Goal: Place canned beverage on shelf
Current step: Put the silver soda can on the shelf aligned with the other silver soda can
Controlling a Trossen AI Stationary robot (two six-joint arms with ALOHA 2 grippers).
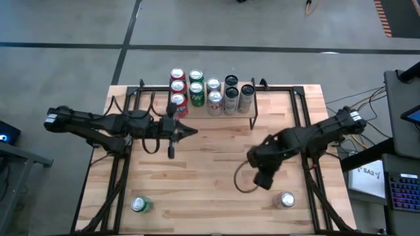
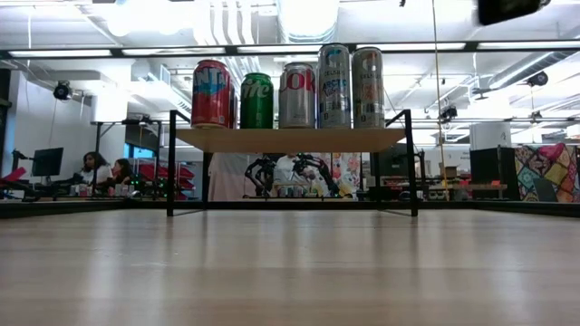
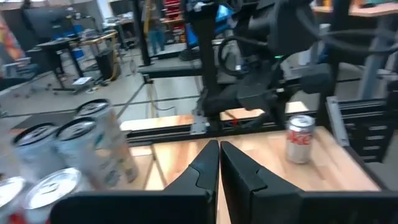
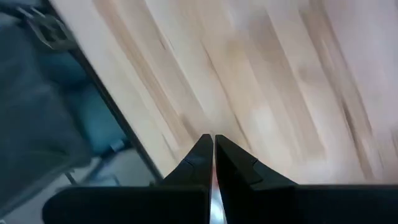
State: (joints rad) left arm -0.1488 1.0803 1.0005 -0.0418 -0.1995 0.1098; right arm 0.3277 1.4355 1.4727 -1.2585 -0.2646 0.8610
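The shelf (image 2: 290,139) stands at the table's far middle on thin black legs, and several cans (image 2: 281,95) stand upright on it, also in the high view (image 1: 210,92). A silver can (image 1: 287,200) stands on the table near the right front; it also shows in the left wrist view (image 3: 301,138). A green can (image 1: 140,205) stands near the left front. My left gripper (image 1: 193,132) is shut and empty in front of the shelf, pointing toward the table's right (image 3: 219,152). My right gripper (image 1: 264,181) is shut and empty above the table, just far-left of the silver can (image 4: 213,142).
Black frame rails (image 1: 308,131) run along the table's left and right sides. A cable loop (image 1: 243,180) hangs beside my right arm. Bare tabletop (image 1: 210,170) lies between the two arms and the front edge.
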